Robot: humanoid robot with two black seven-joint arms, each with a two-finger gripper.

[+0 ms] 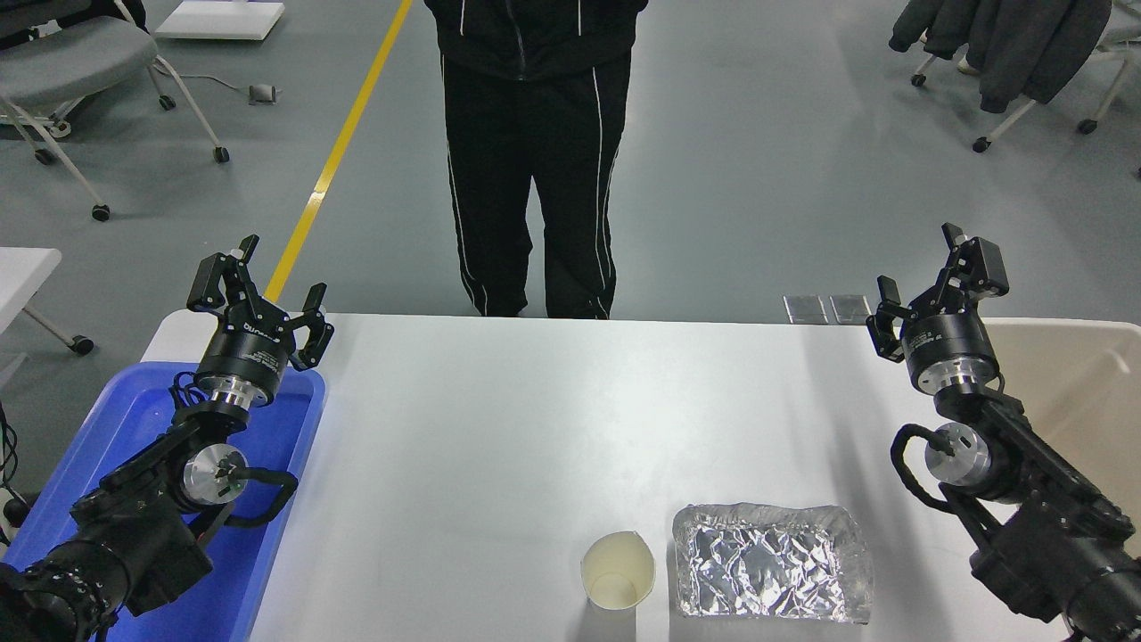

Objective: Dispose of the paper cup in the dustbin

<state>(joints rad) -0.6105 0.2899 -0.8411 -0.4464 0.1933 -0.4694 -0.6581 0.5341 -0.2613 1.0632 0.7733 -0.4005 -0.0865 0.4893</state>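
Observation:
The paper cup (617, 571) stands upright near the front edge of the white table (535, 401), its cream rim slightly squashed. The beige dustbin (1083, 374) sits at the table's right edge, partly behind my right arm. My right gripper (931, 276) is open and empty, raised at the table's far right corner, well away from the cup. My left gripper (267, 285) is open and empty, parked at the far left above the blue tray (134, 419).
A crinkled silver foil tray (771, 562) lies just right of the cup. A person in black trousers (530, 160) stands at the table's far side. Chairs stand on the floor at the back left and right.

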